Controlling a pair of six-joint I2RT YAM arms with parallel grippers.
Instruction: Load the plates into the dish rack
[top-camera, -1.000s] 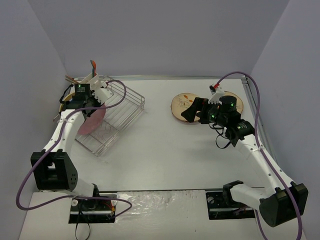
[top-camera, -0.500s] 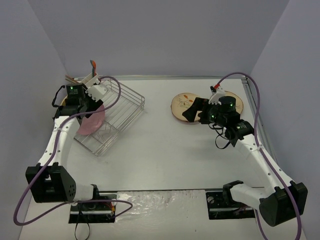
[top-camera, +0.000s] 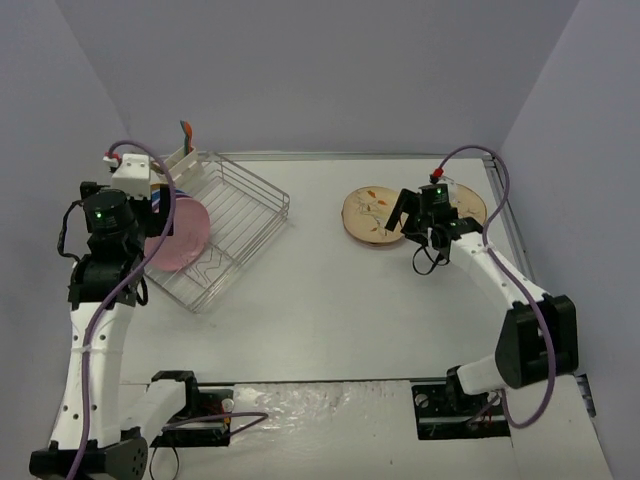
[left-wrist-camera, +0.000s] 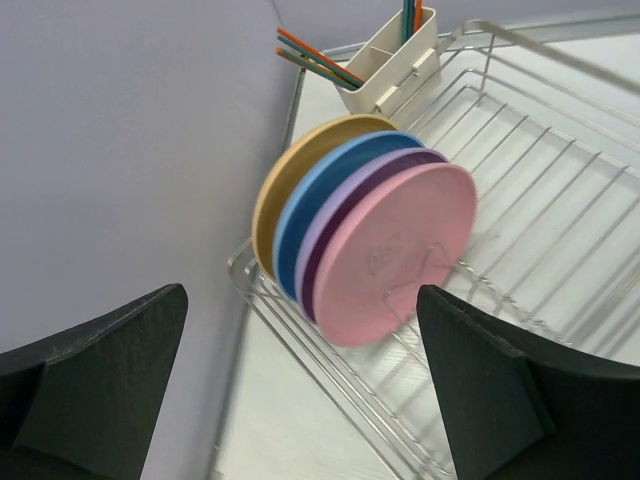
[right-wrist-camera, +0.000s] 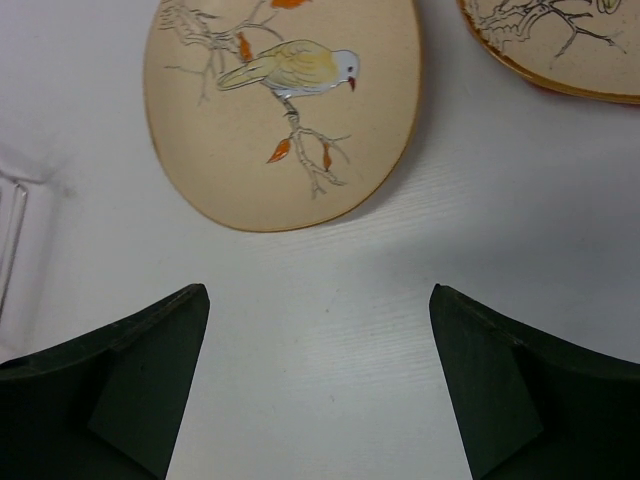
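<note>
Now the right gripper (right-wrist-camera: 318, 295) hangs wide and empty over the desk (right-wrist-camera: 320, 400). The bird-printed plate (right-wrist-camera: 280, 110) just ahead looks next, needing a finger under its rim. Farther off, the left gripper (left-wrist-camera: 300, 310), wide and empty, faces four plates (left-wrist-camera: 400, 250) standing in the rack (left-wrist-camera: 560, 190).
</note>
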